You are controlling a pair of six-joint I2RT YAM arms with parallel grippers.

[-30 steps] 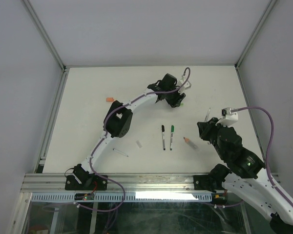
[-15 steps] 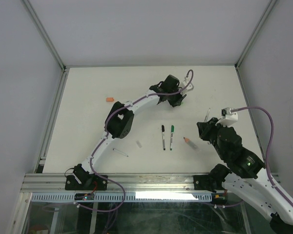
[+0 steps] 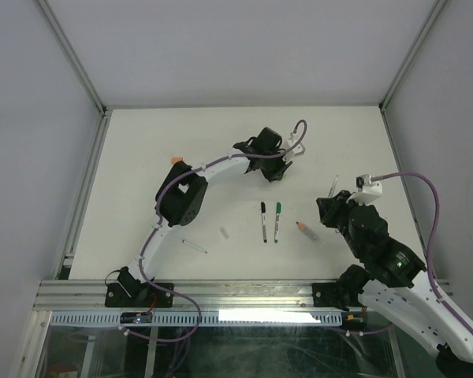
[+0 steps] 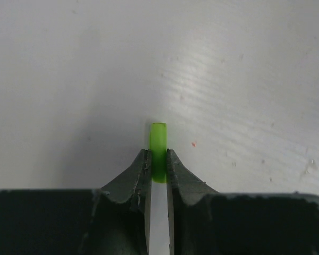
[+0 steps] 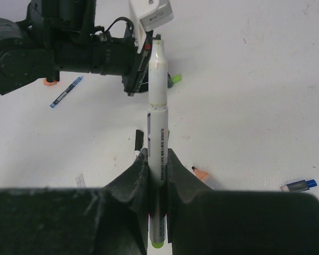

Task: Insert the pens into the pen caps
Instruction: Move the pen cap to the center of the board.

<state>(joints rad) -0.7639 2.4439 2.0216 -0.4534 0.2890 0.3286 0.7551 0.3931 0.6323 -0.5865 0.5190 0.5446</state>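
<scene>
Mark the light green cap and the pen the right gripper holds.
light green cap [image 4: 158, 138]: left wrist view, its protruding end.
white pen [image 5: 157, 79]: right wrist view, bare upper barrel.

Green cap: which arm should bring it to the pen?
Left. The left gripper is pinched on the green cap; the right gripper is full, holding the pen.
</scene>
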